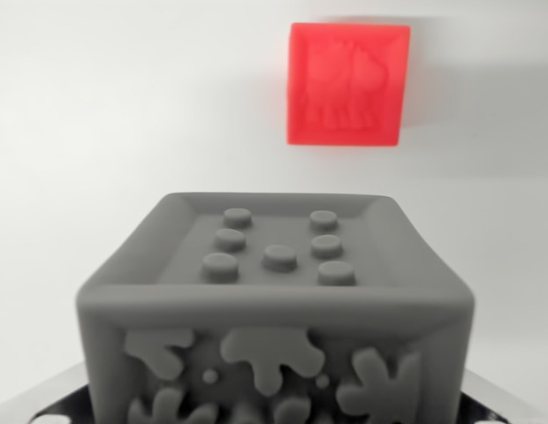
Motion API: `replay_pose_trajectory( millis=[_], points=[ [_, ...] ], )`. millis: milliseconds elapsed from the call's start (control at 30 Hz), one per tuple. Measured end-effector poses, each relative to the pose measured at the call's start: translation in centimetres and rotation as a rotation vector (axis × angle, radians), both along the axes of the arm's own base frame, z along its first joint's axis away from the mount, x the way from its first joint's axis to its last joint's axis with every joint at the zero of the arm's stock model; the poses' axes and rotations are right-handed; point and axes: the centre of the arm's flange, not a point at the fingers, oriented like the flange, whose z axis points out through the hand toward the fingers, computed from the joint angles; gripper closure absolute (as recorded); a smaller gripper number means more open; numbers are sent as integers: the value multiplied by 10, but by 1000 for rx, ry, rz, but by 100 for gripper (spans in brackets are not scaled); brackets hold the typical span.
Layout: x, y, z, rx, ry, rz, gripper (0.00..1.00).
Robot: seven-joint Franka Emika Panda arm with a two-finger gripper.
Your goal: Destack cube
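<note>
Near the bottom of the wrist view, one grey cube (pixel 276 322) is filling most of the lower half of the picture, sitting very close to the camera. Its top face is showing seven round raised studs inside a raised rim, and its near face is showing raised splat-like shapes. Dark gripper (pixel 276 408) parts are peeking out at the bottom left and bottom right corners, just beside the grey cube's lower edges. The jaws are gripping this cube. Farther away, toward the upper right, one red cube (pixel 347 84) is resting alone on the white table (pixel 106 132), well apart from the grey one. Its top face is carrying a raised figure, blurred.
</note>
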Motion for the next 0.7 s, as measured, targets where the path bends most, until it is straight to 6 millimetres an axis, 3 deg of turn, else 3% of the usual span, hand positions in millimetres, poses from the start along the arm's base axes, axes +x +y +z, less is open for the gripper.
replay_pose_trajectory(
  millis=[700],
  points=[
    [-34, 22, -8, -1, 1, 0, 100]
  ],
)
